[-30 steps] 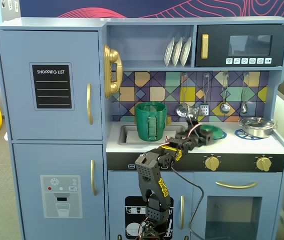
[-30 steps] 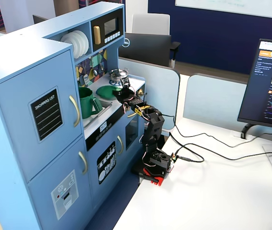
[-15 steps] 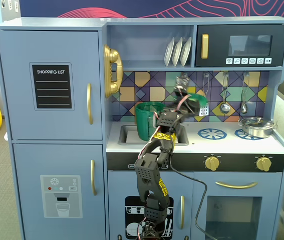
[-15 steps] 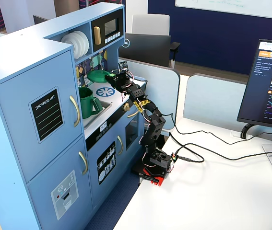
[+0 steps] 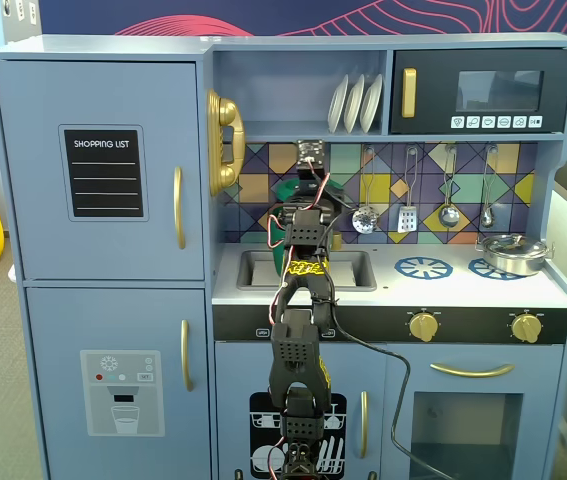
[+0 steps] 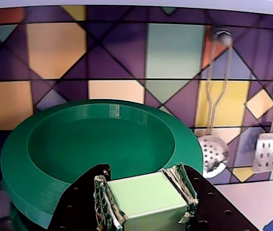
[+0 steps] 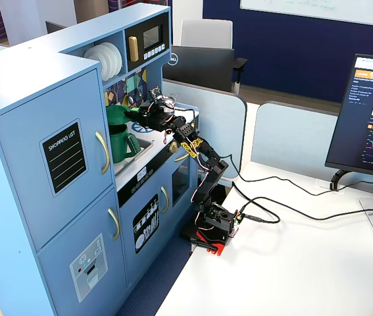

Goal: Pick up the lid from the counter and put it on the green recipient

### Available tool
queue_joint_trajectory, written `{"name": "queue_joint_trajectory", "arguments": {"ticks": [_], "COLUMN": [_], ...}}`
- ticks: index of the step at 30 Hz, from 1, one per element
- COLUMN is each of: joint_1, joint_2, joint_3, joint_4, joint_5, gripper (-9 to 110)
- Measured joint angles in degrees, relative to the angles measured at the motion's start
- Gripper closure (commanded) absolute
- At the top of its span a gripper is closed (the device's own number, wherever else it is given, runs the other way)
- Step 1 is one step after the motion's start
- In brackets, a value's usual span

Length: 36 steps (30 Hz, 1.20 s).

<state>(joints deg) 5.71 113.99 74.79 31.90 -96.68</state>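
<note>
Two padded fingers [image 6: 108,204] of the claw [image 6: 146,204] sit nearest the wrist camera, pressed against either side of a pale green blocky knob [image 6: 146,196], so the claw is clamped on the lid [image 6: 100,144] by that knob. Beyond the knob the lid spreads out as a wide dark-green disc with a raised rim (its recessed face turned toward the camera), tilted rather than level. Under its lower left edge a sliver of darker green shows, though the wrist view alone does not make clear what it is.

In a fixed view from the side, the arm [image 7: 202,168] reaches from its base on the white desk [image 7: 304,263] up over the tabletop [image 7: 143,153] of the blue toy kitchen, and the lid [image 7: 116,115] hangs at the top of the green recipient [image 7: 122,143], which stands upright near the sink with its handle facing out. Whether lid and rim touch cannot be told.

From the front fixed view the arm [image 5: 298,330] hides most of the recipient; only a patch of green [image 5: 285,188] shows behind it. Farther right on the tabletop [image 5: 463,290] lie a blue burner ring [image 5: 423,267] and a steel pot [image 5: 511,252]. Behind them utensils [image 5: 408,215] hang on the coloured tile wall.
</note>
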Motion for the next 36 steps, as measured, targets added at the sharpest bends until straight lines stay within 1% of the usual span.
{"name": "queue_joint_trajectory", "arguments": {"ticks": [18,34,35,36], "joint_1": [-0.79,-2.11,-2.11,-2.11], "joint_2": [-3.43,-3.16,-2.81,-2.29], "joint_3": [2.99,7.38,7.82,8.26], "joint_4": [-4.48,-5.27,-5.27,-5.27], "joint_5": [-1.05,-1.41,-1.49,-1.49], "gripper": [102,102,101,96]}}
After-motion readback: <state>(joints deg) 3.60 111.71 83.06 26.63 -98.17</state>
